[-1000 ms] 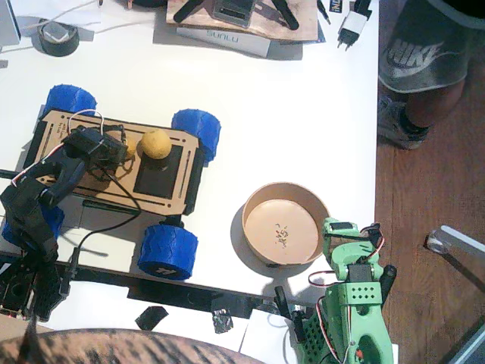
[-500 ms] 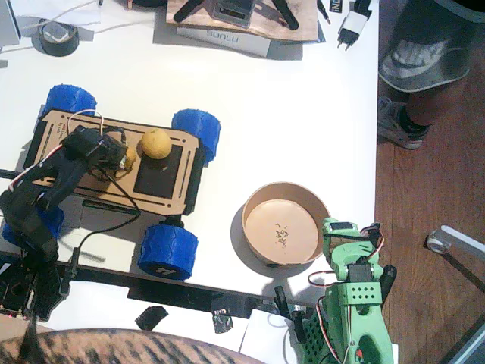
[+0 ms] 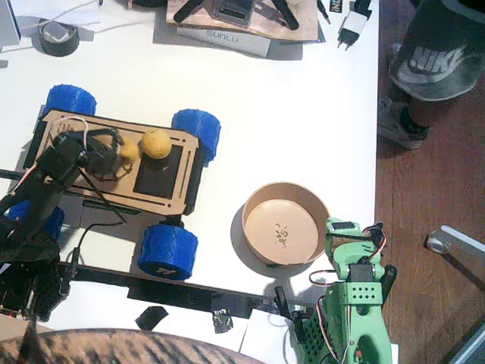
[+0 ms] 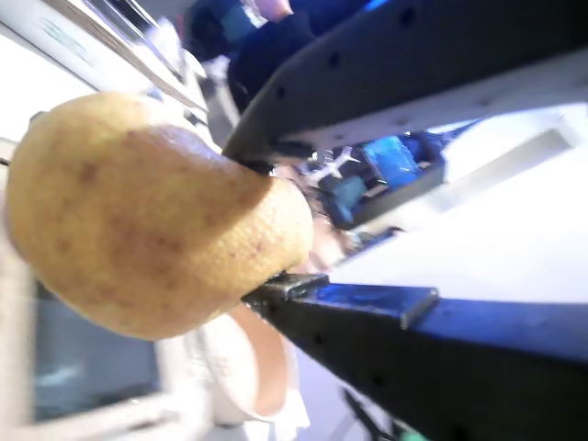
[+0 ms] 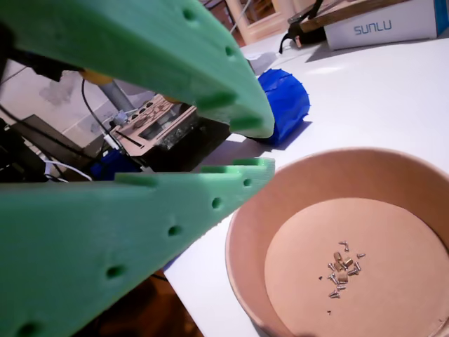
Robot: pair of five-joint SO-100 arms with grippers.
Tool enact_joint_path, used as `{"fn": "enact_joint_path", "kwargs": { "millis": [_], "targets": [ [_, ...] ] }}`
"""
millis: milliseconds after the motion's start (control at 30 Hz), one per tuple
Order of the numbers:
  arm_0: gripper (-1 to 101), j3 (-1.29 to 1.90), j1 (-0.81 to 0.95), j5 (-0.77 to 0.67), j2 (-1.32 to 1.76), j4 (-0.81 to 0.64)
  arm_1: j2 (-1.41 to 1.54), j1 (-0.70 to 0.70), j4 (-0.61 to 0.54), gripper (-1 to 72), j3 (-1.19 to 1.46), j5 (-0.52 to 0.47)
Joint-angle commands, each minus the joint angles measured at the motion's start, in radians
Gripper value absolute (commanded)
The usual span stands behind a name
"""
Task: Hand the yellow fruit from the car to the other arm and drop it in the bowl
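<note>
Yellow fruit [image 3: 129,152] is seen on the deck of the car [image 3: 121,163], at the tip of the left end effector [image 3: 121,155], which belongs to the black left arm [image 3: 34,208]. In a wrist view the same fruit [image 4: 152,216] is shown large and close, pinched between the two dark fingers [image 4: 423,64] of that end effector, so the left end effector is clenched on the yellow fruit. In the fixed view the fruit is partly covered by the end effector, and it cannot be told whether it is resting on the plywood or raised just off it. A second, brighter yellow fruit [image 3: 156,143] is seen just beside it on the car, at the edge of the black panel [image 3: 159,173].

The car is stood on the white worktop [image 3: 303,114] on its blue wheels [image 3: 167,250]. The bowl [image 3: 286,223] is set on the worktop to the right of the car, well apart from the held fruit, with a few dark specks inside it.

The other arm [image 3: 352,303] is placed at the near right edge of the worktop, just beside the bowl. Its right end effector [image 5: 259,147] is shown in a wrist view with the green fingers [image 5: 175,42] spread and nothing between them, poised at the bowl's rim [image 5: 238,232].

A person's leg [image 3: 432,68] is seen beyond the right edge of the worktop.
</note>
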Motion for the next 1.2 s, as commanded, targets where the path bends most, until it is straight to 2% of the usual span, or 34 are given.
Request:
{"fn": "enact_joint_path", "kwargs": {
  "millis": [0, 133, 267, 367, 500, 700, 733, 933, 1067, 1167],
  "targets": [
    [0, -0.037, 0.091, -0.044, 0.089, 0.011, 0.003, 0.008, 0.023, 0.1, -0.075, -0.018],
    [0, -0.037, 0.179, -0.091, 0.135, 0.075, 0.003, -0.003, 0.066, 0.1, -0.138, -0.054],
    [0, -0.028, 0.273, -0.106, 0.143, 0.054, 0.003, -0.031, 0.097, 0.0, -0.196, -0.146],
    [0, -0.025, 0.348, -0.106, 0.144, 0.037, 0.003, -0.060, 0.106, 0.0, -0.242, -0.244],
    [0, -0.025, 0.466, -0.117, 0.175, -0.008, 0.003, -0.140, 0.178, 0.0, -0.357, -0.350],
    [0, -0.006, 0.624, -0.227, 0.229, 0.020, 0.009, -0.296, 0.272, -0.1, -0.483, -0.528],
    [0, 0.011, 0.644, -0.244, 0.258, 0.029, 0.014, -0.321, 0.284, -0.1, -0.489, -0.588],
    [0, 0.155, 0.670, -0.311, 0.402, 0.020, 0.044, -0.436, 0.295, -0.1, -0.526, -0.781],
    [0, 0.213, 0.676, -0.341, 0.396, -0.072, 0.052, -0.500, 0.304, -0.1, -0.558, -0.913],
    [0, 0.241, 0.710, -0.348, 0.391, -0.187, 0.063, -0.603, 0.316, -0.1, -0.589, -0.937]
  ]
}}
